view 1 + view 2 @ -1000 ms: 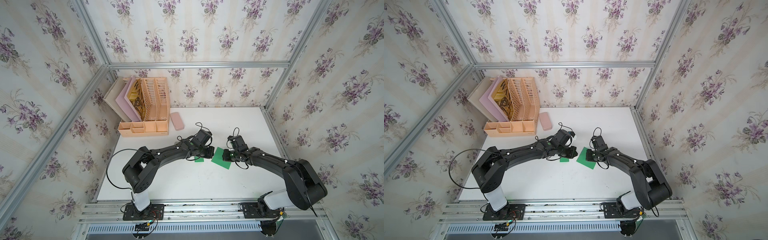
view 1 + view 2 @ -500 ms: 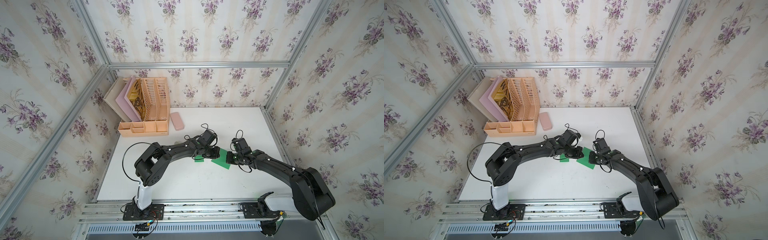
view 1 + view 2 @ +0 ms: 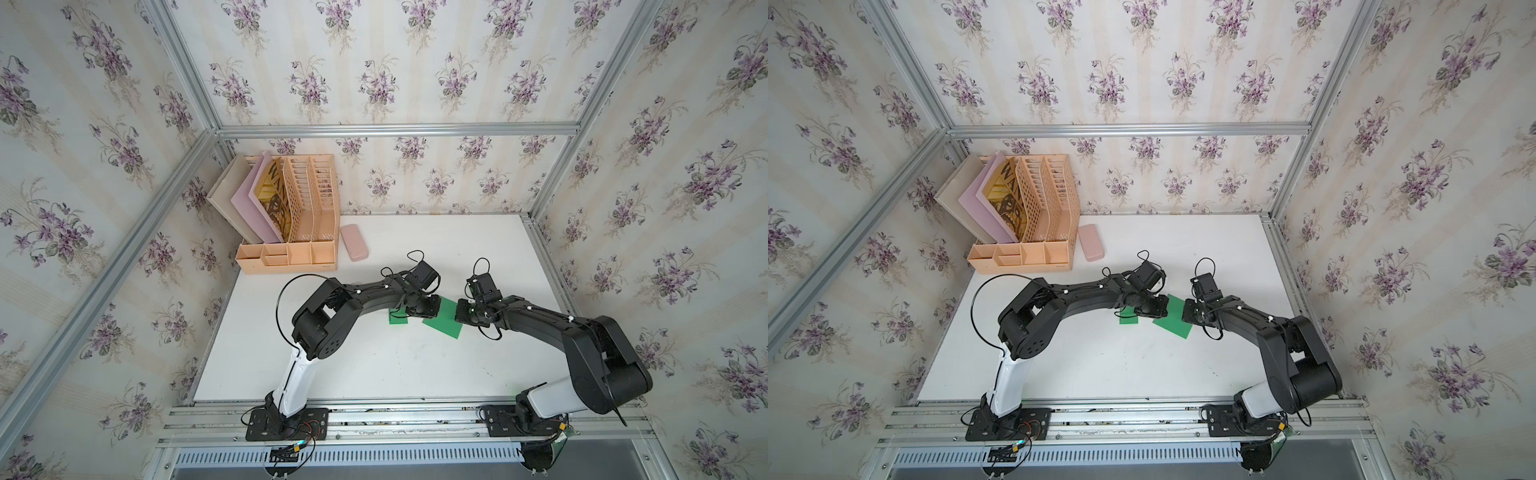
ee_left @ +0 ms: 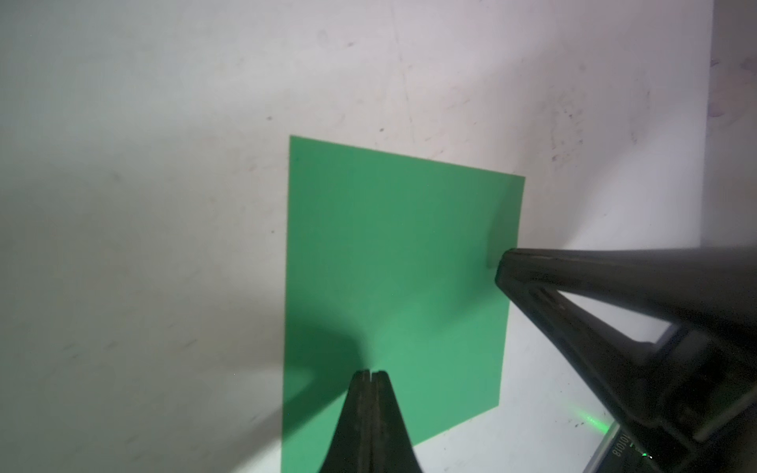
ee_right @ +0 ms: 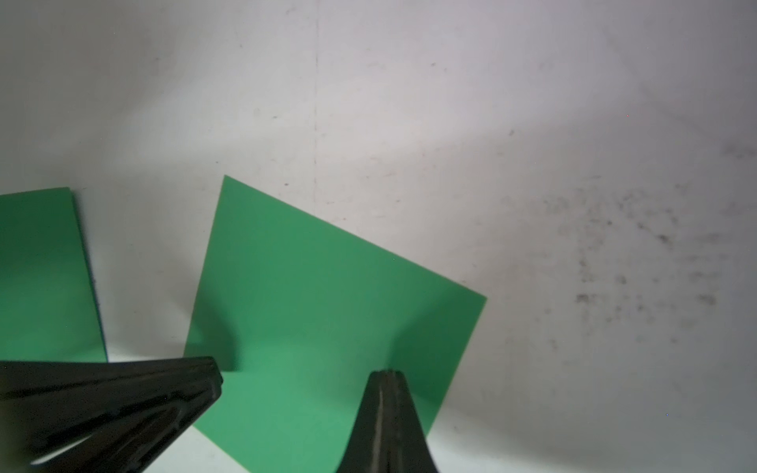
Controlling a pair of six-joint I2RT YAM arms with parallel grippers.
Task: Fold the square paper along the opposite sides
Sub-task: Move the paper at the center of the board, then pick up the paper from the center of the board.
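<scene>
Left wrist: my left gripper clenched empty, green paper beneath, seemingly unfolded; next, open and pinch an edge.

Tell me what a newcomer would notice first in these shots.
A bright green square paper lies mid-table, with the shut left pincer and shut right pincer pointing at it from opposite sides. A smaller green piece lies beside it, and a peach desk organizer fills the far left corner.
</scene>
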